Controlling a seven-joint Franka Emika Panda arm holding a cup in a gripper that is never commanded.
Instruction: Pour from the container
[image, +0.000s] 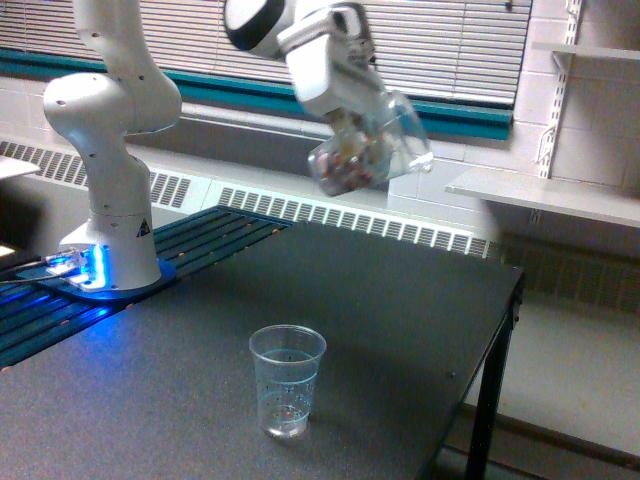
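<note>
the surface (400, 330) is a dark, finely speckled sheet with a thin black edge and a black metal leg at its right corner. on it, near the front, stands a small clear ribbed disposable cup (287, 379), upright, thin-walled and narrowing toward its base. the arm (110, 130) is smooth glossy white plastic in rounded segments, its base glowing blue at the left on a dark slatted strip. behind it run pale window blinds (200, 40) above a teal band.

the container (371, 150) is up in the air, well above the surface and farther back and to the right of the ribbed cup. it sits just under the white hand (352, 128), which is clamped on its side; the fingers themselves are too blurred to make out. the container is clear plastic, wide, with a flared rim, and it is tilted over with the rim pointing right and a little upward. reddish-brown and pale bits are heaped in its lower, left end.
</note>
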